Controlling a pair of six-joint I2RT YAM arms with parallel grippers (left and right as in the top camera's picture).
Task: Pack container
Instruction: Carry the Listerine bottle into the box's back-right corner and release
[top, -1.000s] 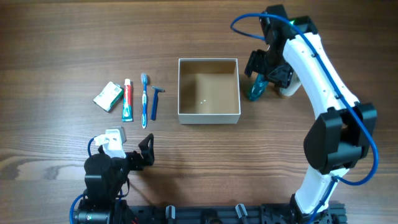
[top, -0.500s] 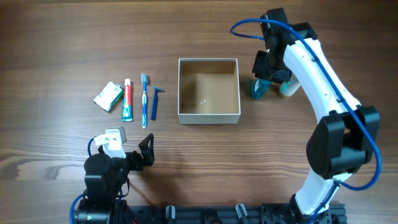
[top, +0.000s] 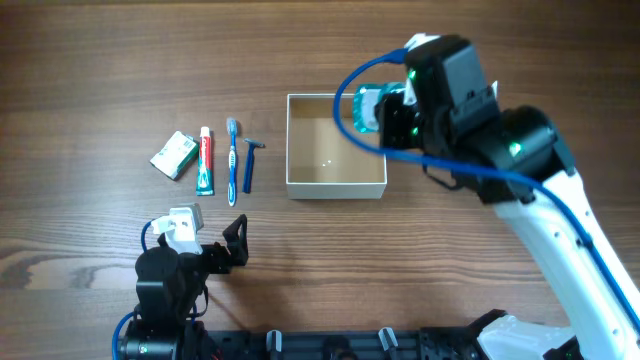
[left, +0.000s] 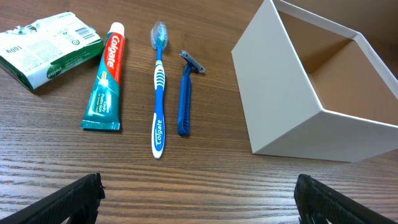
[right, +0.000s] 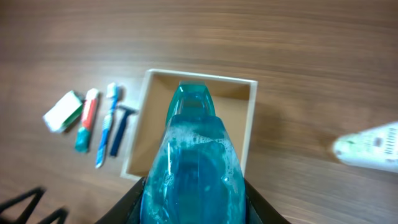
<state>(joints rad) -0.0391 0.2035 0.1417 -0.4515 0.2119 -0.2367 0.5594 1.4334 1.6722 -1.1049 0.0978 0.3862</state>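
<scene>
The container (top: 330, 189) sits near the middle of the bench, a little toward the far edge, with its open top up. What shows of its tan floor is bare, so by my reading nothing is packed yet.

The first item looks close to going in. The right gripper (top: 386, 116) is clamped on a translucent teal bottle (top: 367, 108) and holds it in the air over the container's far right corner.

Four toiletries are left in a row between the container and the left edge of the bench. The blue razor (top: 250, 163) is nearest the box, then the blue toothbrush (top: 232, 160), the Colgate toothpaste tube (top: 204, 160) and the green-and-white soap box (top: 174, 154). The left gripper (top: 235, 245) rests by the near edge toward the left corner, well apart from them all, with its jaws spread wide and holding nothing.

The right wrist view looks down the teal bottle (right: 193, 155) to the container (right: 252, 130) below. It also catches a white item with green print (right: 370, 146) standing on the bench to the right of the box. The arm hides this item in the overhead view, and it is probably a fifth thing to pack.

The left wrist view gives what the overhead is too small for. It shows the Colgate lettering on the tube (left: 104, 78), the toothbrush (left: 159, 87) and razor (left: 185, 93) lying parallel and just apart, and the container's plain white outer wall (left: 280, 99).
</scene>
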